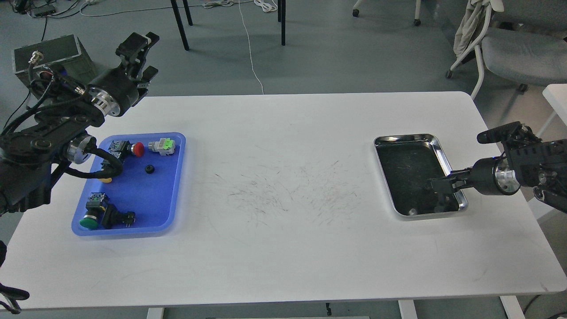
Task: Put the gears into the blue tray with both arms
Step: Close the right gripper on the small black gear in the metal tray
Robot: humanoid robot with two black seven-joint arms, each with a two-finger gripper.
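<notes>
The blue tray [170, 208] lies on the left of the table. One small black gear [150, 169] rests in its middle, among push-button switches. My left gripper [141, 55] is raised above the table's far left corner, behind the tray, open and holding nothing. From the right, my right gripper [432, 184] reaches low over the near half of the steel tray [407, 138]. Its dark fingers merge with the black lining. I cannot make out a second gear at its tip.
The blue tray holds switches with a red cap [138, 149], a green-and-silver body [162, 145], a yellow cap [105, 179] and a green cap [89, 222]. A small pale round spot [412, 212] shows in the steel tray's near end. The white table [288, 133] is scuffed in the middle.
</notes>
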